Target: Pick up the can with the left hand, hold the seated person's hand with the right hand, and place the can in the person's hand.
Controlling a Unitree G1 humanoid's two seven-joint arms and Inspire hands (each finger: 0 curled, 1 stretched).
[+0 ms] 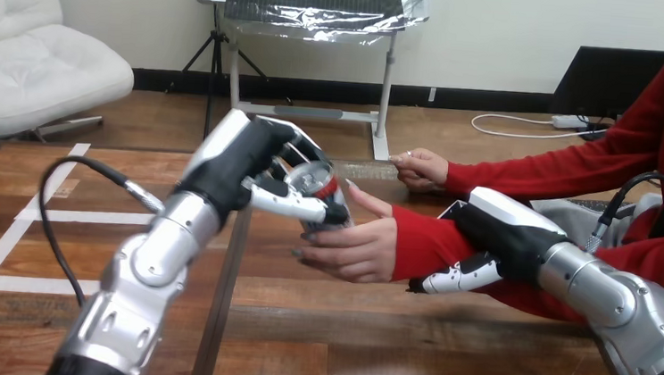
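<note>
Left hand point(249, 168) nearest, clenched round red-and-silver metal can point(321, 187) at person's cupped hand point(355, 248) above wooden surface point(387, 353); right hand point(496, 236) against red-sleeved wrist point(422, 244), grip cannot tell; handover step; next: ease can into palm, release.

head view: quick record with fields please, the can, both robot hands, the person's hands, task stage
can: tilted, off the table, gripped by the left hand
left hand: fingers and thumb curled round the can
right hand: curled round the person's forearm, fingers underneath
person's near hand: cupped at the can's lower end, seems to touch it
person's far hand: further back, apart from the can
task stage: can at the person's near hand, not yet released
</note>
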